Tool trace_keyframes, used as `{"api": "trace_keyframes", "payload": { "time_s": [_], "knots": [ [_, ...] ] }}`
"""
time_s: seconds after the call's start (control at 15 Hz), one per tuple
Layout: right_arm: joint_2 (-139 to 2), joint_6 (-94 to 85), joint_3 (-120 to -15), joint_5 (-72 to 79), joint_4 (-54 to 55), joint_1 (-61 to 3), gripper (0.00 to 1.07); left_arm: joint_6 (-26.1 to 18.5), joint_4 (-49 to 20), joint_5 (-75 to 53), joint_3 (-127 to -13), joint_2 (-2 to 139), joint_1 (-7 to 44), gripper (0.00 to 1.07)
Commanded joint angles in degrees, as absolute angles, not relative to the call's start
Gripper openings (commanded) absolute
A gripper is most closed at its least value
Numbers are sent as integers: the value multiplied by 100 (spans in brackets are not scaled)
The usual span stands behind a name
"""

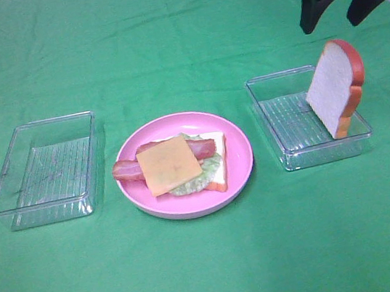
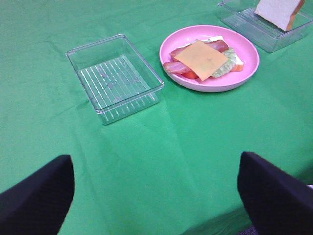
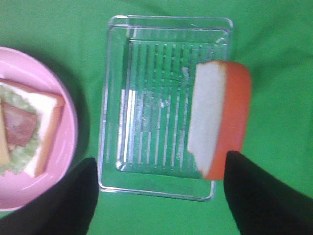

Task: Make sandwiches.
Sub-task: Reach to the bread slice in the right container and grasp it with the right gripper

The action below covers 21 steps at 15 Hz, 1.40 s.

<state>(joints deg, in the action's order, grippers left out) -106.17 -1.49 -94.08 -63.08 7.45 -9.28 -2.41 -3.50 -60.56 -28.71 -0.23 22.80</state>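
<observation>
Surface [image 1: 214, 275]: covered in a green cloth, with three things in a row across the middle.
Pink plate [image 1: 239, 172]: at the centre of the row, round.
Sandwich stack [image 1: 176, 165]: on the plate, open-topped; a bread slice at the bottom, green lettuce [image 1: 198, 176] on it, reddish bacon strips [image 1: 127, 171] poking out toward 9 o'clock, a yellow cheese square [image 1: 170, 164] on top.
Left tray [image 1: 46, 170]: clear plastic, at 9 o'clock from the plate, nothing in it.
Right tray [image 1: 282, 114]: clear plastic, at 3 o'clock from the plate.
Second bread slice [image 1: 334, 87]: standing on edge in the right tray, tilted against its far-right side, white face toward the plate, orange-brown crust outward.
Right hand [image 1: 340, 10]: black, up in the air at about 12 o'clock from the standing slice, apart from it, fingers partly open and holding nothing.
Left hand [image 2: 156, 188]: seen only from its own wrist camera, fingers spread wide over bare cloth, holding nothing, well back from the left tray.
</observation>
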Motion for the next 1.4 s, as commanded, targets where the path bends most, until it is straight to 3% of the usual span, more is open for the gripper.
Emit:
{"api": "trace_keyframes", "payload": {
  "time_s": [0.07,0.27,0.93,1.0,1.33,1.4],
  "knots": [
    [-10588,-103,-9442,-6331,630,-579,69,-218,-332,-5993,-2865,-160,2286,86],
    [-10766,-206,-9437,-6337,722,-281,69,-218,-332,-5993,-2865,-160,2286,86],
    [-11814,-430,-9437,-5816,968,-292,68,-218,-332,-5993,-2865,-160,2286,86],
    [-11877,-430,-9437,-5810,945,-292,64,-218,-332,-5993,-2865,-160,2286,86],
    [-11918,-235,-9437,-5775,928,-292,6,-218,-332,-5993,-2865,-160,2286,86],
    [-11918,-235,-9437,-5787,934,-292,0,-218,-332,-5993,-2865,-160,2286,86]
  ]
}}
